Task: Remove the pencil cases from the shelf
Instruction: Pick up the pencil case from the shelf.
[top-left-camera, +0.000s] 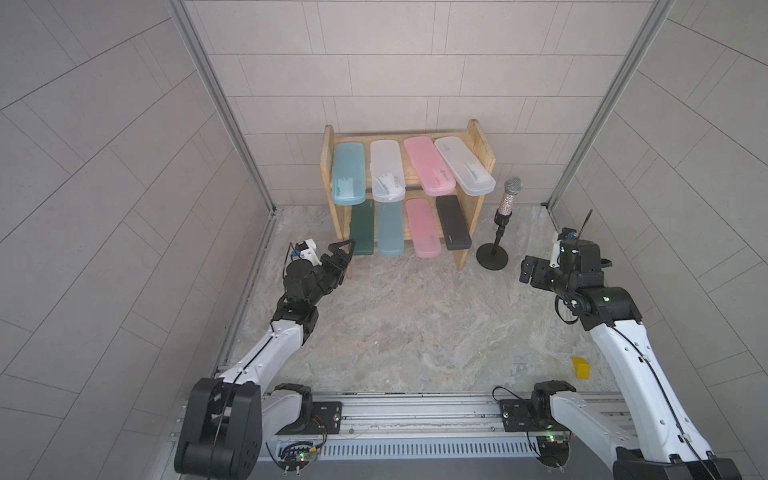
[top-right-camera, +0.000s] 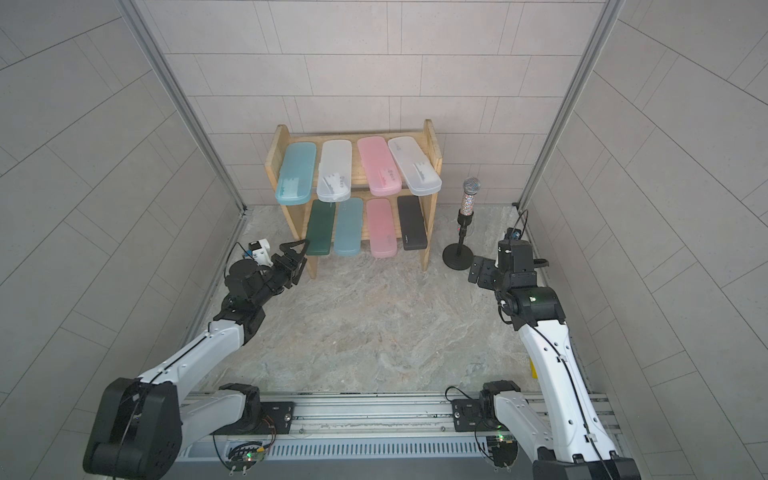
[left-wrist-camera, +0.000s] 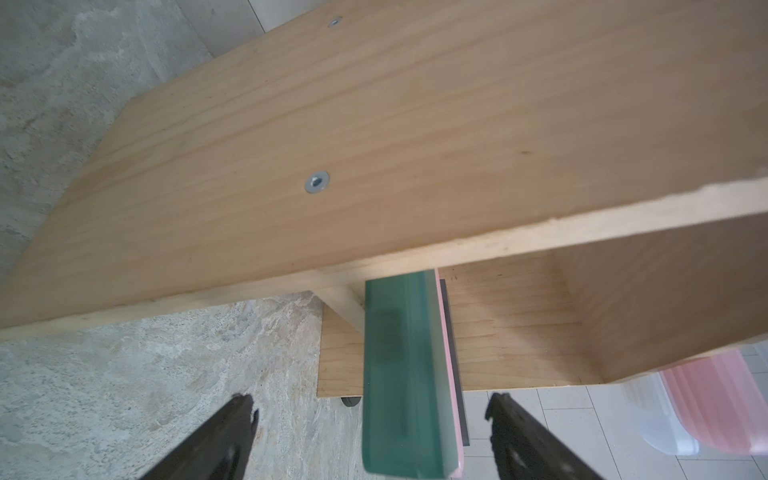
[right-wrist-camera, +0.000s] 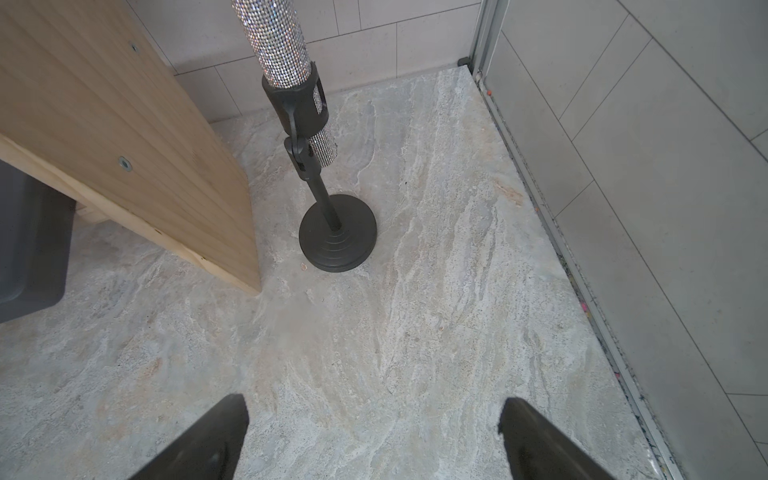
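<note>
Straddling the dark green case (left-wrist-camera: 399, 374), left end effector (left-wrist-camera: 372, 406) gapes, clear only wrist-side.

Readable text: none; every mark is too small or too faint to make out.
Frosted white rounded-end plastic case (top-left-camera: 387, 170), upper tier of the light pine wood shelf (top-left-camera: 478, 143): small dark marks near its front end, illegible.
Pink rounded-end plastic case (top-left-camera: 429, 165), upper tier: small dark print near its front end, illegible.
Light blue rounded-end plastic case (top-left-camera: 349, 174), upper tier: pale logo at its front end, illegible.
Black flat plastic case (top-right-camera: 411, 228), lower tier: faint pale line of print near its front end, illegible.
</note>
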